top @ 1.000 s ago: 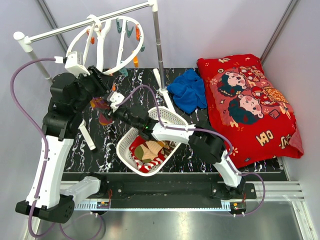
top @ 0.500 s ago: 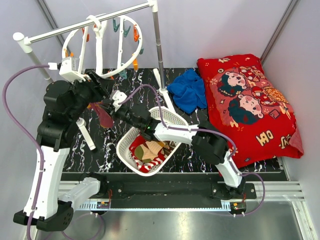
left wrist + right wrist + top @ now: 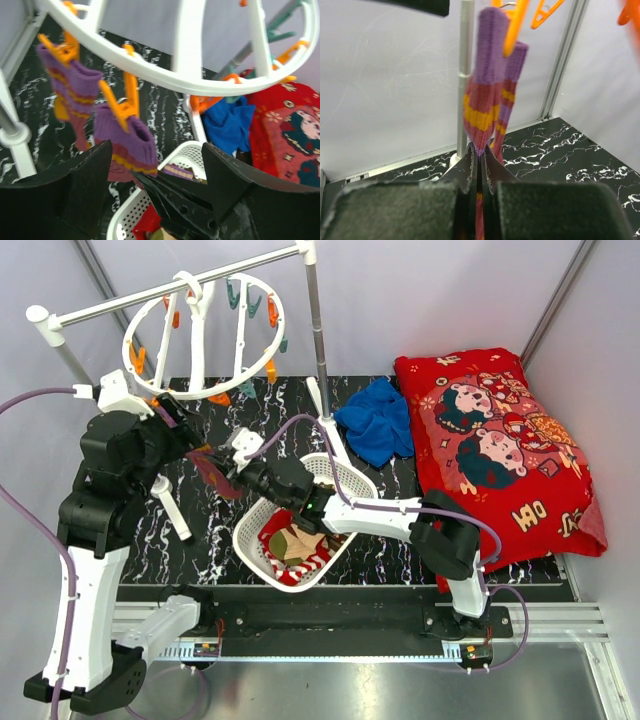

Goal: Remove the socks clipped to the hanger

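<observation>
The white hanger ring [image 3: 200, 335] hangs from the rail, with orange and teal clips on its rim. In the left wrist view two purple, maroon and yellow striped socks [image 3: 122, 145] [image 3: 70, 92] hang from orange clips under the ring [image 3: 175, 75]. My right gripper [image 3: 479, 152] is shut on the lower end of the nearer sock [image 3: 482, 100], which is still in its orange clip [image 3: 512, 30]. In the top view the right gripper [image 3: 228, 468] sits beside that sock [image 3: 210, 472]. My left gripper [image 3: 157, 170] is wide open and empty just below the ring [image 3: 190, 435].
A white perforated basket [image 3: 345, 475] holds several loose socks [image 3: 295, 540] below the right arm. A blue cloth [image 3: 378, 420] and a big red pillow [image 3: 500, 450] lie at the right. The rack's upright pole [image 3: 318, 330] stands behind the basket.
My left arm has drawn back left and down from the ring's rim. The ring has swung back to hang more level. My right gripper has closed, staying at the hanging sock.
</observation>
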Controlling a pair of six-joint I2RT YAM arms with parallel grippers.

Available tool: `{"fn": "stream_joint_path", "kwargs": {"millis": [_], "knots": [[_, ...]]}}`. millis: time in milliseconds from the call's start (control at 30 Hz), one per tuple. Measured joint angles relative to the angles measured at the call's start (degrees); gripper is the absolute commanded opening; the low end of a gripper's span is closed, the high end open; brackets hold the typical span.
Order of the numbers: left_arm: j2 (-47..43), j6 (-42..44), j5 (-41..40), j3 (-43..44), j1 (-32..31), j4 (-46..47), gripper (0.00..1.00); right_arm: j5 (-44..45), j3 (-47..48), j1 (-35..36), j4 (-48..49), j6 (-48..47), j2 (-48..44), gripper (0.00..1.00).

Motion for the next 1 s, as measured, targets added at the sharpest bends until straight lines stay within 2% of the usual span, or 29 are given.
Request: {"fn": "stream_joint_path", "kwargs": {"millis": [233, 400, 967, 1000], "knots": [[3.1, 0.9, -6.5, 5.0, 0.0, -3.4, 0.66, 1.2, -0.2, 1.7, -1.3, -2.3, 0.0, 0.00], [6.5, 2.4, -7.8, 8.0, 0.0, -3.8, 0.64, 1.5, -0.2, 1.9, -1.5, -3.2, 0.0, 0.00], [11.2, 5.0, -10.0, 8.3, 0.0, -4.1, 0.54, 1.5, 0.0, 2.3, -1.7, -4.3, 0.0, 0.00], [11.5, 5.3, -10.2, 8.2, 0.0, -4.1, 0.51, 1.5, 0.0, 2.3, -1.7, -4.3, 0.0, 0.00]]}}
